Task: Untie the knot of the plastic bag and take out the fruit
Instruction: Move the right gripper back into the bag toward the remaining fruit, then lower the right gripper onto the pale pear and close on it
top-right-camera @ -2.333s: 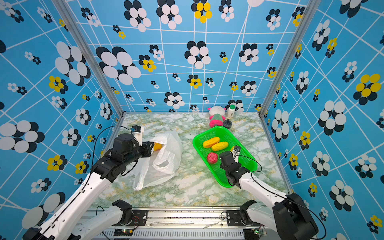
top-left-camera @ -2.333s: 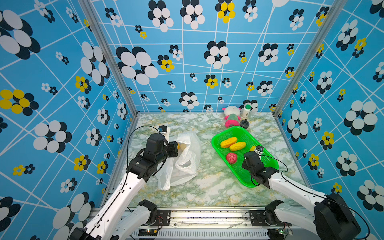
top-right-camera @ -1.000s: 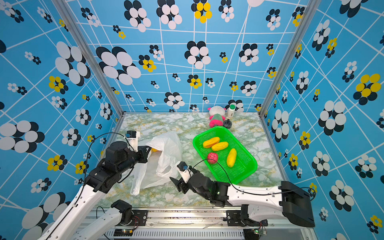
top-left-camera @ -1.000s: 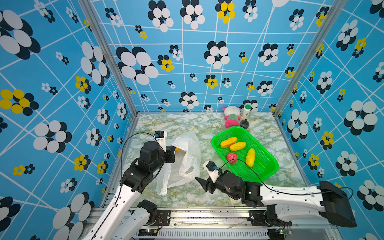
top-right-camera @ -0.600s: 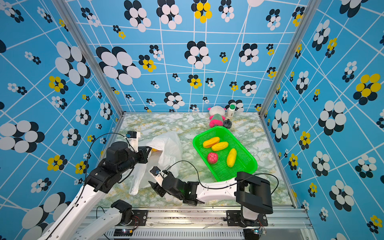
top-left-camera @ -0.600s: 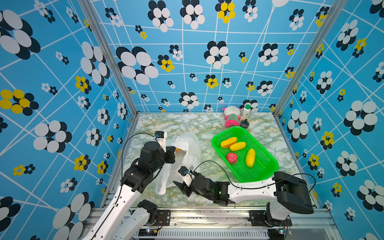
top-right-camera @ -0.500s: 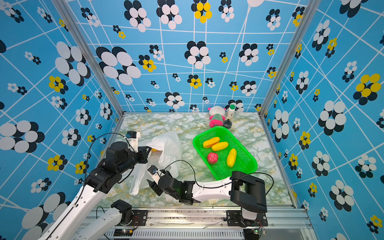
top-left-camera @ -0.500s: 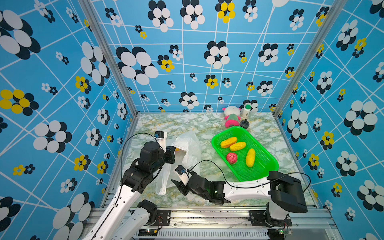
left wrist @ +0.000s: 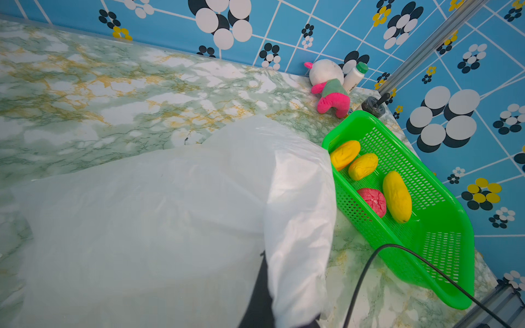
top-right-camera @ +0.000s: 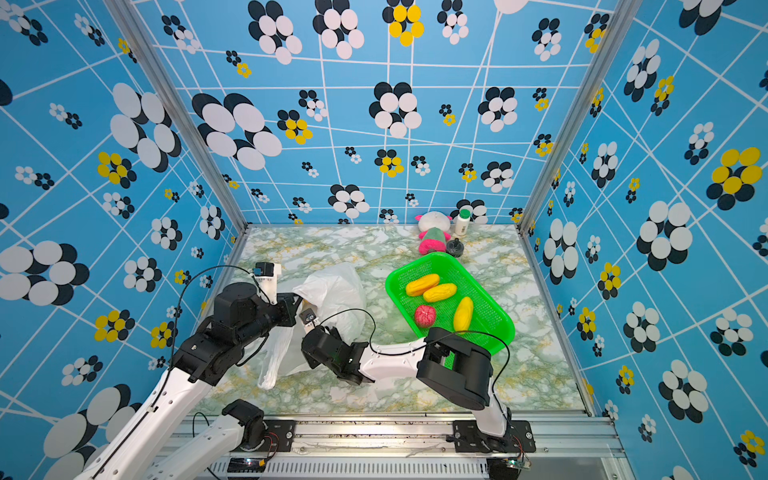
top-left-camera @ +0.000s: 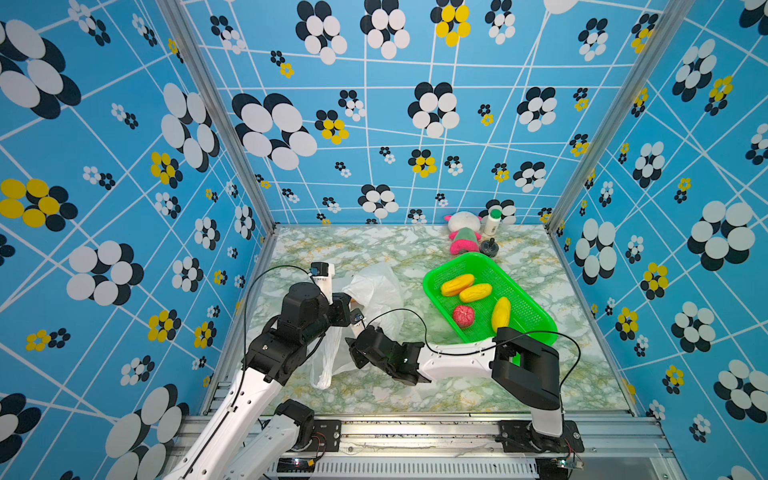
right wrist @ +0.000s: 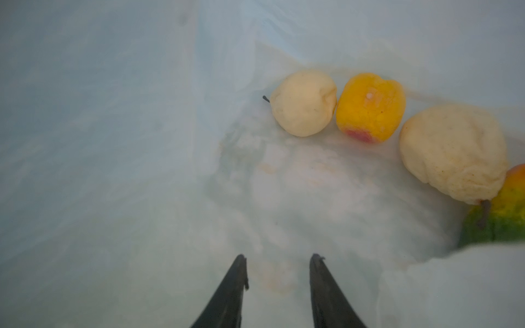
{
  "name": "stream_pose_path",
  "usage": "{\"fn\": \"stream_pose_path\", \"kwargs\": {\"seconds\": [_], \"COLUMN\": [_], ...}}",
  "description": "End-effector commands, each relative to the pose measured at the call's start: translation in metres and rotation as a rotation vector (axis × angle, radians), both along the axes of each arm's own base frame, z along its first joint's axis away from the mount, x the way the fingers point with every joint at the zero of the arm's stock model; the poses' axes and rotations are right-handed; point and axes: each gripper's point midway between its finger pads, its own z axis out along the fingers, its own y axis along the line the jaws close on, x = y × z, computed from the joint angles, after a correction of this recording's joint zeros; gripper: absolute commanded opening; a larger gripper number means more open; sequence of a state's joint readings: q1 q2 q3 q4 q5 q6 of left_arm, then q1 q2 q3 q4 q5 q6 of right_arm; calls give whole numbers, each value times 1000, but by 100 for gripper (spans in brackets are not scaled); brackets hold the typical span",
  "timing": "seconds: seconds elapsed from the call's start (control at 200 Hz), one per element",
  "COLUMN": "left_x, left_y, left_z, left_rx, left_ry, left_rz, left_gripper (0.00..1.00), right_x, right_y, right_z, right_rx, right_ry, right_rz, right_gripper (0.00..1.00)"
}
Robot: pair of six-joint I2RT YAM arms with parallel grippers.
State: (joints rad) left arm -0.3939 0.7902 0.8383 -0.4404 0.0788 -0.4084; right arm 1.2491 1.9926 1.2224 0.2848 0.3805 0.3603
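Right gripper (right wrist: 278,258): set inside the bag (top-left-camera: 376,291), entered from the near side of the table (top-left-camera: 415,399); fingers stood apart, nothing held between them. Left gripper (top-left-camera: 349,307): closed on the bag's edge at its left side, the mouth held up off the table; in the left wrist view the film is draped over the fingers. Handle loop (top-left-camera: 322,374): hung down to the table below the left gripper. Bag contents, seen in the right wrist view ahead of the fingers and untouched: small beige fruit (right wrist: 302,103) pressed against orange fruit (right wrist: 370,106); large beige fruit (right wrist: 454,153) just beside; green-orange fruit (right wrist: 505,215) partly hidden by a fold, touching the large beige one. Basket (top-left-camera: 525,318): green, placed right of the bag, near but apart; yellow fruit (top-left-camera: 457,284), three pieces, and red fruit (top-left-camera: 463,316), one piece, are laid in it. At the far wall, behind the basket: toy (top-left-camera: 463,235), bottle (top-left-camera: 494,220), and a small dark object (top-left-camera: 489,248) that cannot be identified.
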Motion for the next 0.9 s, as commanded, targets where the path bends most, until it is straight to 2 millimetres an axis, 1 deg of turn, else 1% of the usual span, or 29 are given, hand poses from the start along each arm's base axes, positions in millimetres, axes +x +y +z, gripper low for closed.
{"fn": "stream_pose_path", "kwargs": {"seconds": [0.0,0.135,0.205,0.26,0.35,0.405,0.46,0.54,0.62,0.66,0.67,0.68,0.72,0.835,0.895], "left_x": [4,10,14,17,19,19,18,16,14,14,14,14,14,14,14], "left_y": [2,3,7,13,20,21,20,18,19,18,18,18,19,20,18], "left_z": [2,2,7,13,25,32,37,39,38,38,38,38,37,34,33], "left_rx": [-4,-9,2,21,44,45,41,29,23,24,26,26,32,40,36], "left_ry": [3,18,26,30,16,3,-5,-12,-11,-10,-9,-9,-7,-4,-4], "left_rz": [20,47,79,109,146,149,143,131,129,125,125,125,124,127,122], "left_gripper": [0,0,0,0,0,0,0,0,0,0,0,0,0,0,0], "right_x": [4,6,4,-1,-10,-17,-21,-24,-19,-12,-11,-9,-1,20,28], "right_y": [7,23,32,36,34,34,31,35,39,40,39,38,37,37,40], "right_z": [-1,-11,-15,-13,-8,-7,-12,-23,-36,-32,-43,-46,-49,-50,-48], "right_rx": [-9,-17,2,37,86,109,115,114,93,102,85,79,73,58,64], "right_ry": [12,11,19,16,-20,-50,-73,-80,-69,-64,-53,-48,-31,-19,-26], "right_rz": [-24,-2,28,55,90,115,124,135,113,84,77,69,40,-21,-30], "right_gripper": [39,40,40,41,45,49,53,58,64,67,67,67,68,74,76]}}
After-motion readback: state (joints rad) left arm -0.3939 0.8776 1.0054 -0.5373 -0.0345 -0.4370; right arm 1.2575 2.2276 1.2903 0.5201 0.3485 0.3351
